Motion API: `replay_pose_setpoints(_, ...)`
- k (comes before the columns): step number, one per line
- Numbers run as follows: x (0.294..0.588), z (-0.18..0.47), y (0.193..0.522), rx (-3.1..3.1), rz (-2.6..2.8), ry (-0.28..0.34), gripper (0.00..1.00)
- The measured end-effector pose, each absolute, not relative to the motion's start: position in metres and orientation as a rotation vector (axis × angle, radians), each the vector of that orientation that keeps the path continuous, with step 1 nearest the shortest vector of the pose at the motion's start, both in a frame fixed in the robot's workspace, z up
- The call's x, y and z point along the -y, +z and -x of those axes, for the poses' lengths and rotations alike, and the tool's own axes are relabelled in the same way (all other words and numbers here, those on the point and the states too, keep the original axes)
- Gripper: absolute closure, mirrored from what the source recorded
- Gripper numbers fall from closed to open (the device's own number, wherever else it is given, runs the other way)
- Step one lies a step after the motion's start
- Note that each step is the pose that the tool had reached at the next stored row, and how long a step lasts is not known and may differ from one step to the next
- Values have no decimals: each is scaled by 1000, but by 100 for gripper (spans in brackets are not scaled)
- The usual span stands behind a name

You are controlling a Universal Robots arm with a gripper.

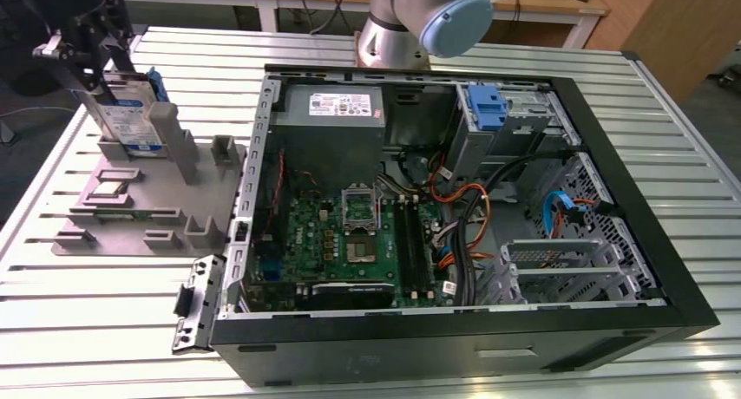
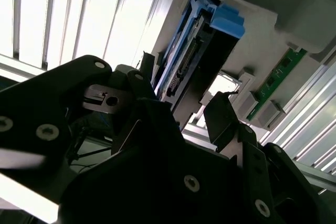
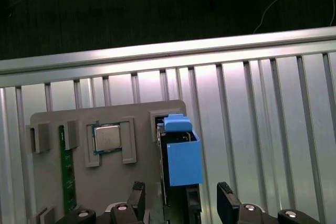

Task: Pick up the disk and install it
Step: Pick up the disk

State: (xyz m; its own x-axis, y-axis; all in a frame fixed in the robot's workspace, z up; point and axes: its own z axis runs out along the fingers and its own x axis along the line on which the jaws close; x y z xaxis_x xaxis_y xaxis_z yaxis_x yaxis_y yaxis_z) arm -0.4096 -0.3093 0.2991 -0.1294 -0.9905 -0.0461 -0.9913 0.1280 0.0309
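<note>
Gripper [image 1: 95, 76] hangs at the exterior view's far left with its jaws apart, straddling the disk [image 1: 125, 121]. The disk stands on edge in the grey fixture [image 1: 139, 204], left of the open computer case [image 1: 463, 347]. In the first wrist view each finger [image 3: 224, 192] sits clear of the disk's blue rails. Judgement: centre the jaws over both rails and close evenly, since an off-centre grip could tilt the disk in its slot.

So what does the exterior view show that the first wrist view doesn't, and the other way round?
Exterior view: the open computer case, its motherboard and the arm's base. First wrist view: the gap between each finger and the disk, plus a green memory stick in the grey fixture. Both: the disk upright in that fixture with the open gripper over it.
</note>
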Motion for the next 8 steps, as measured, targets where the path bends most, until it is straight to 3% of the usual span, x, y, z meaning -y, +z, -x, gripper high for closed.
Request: replay_pose_setpoints(8, 309, 408, 300, -2347, 2067, 85, 35)
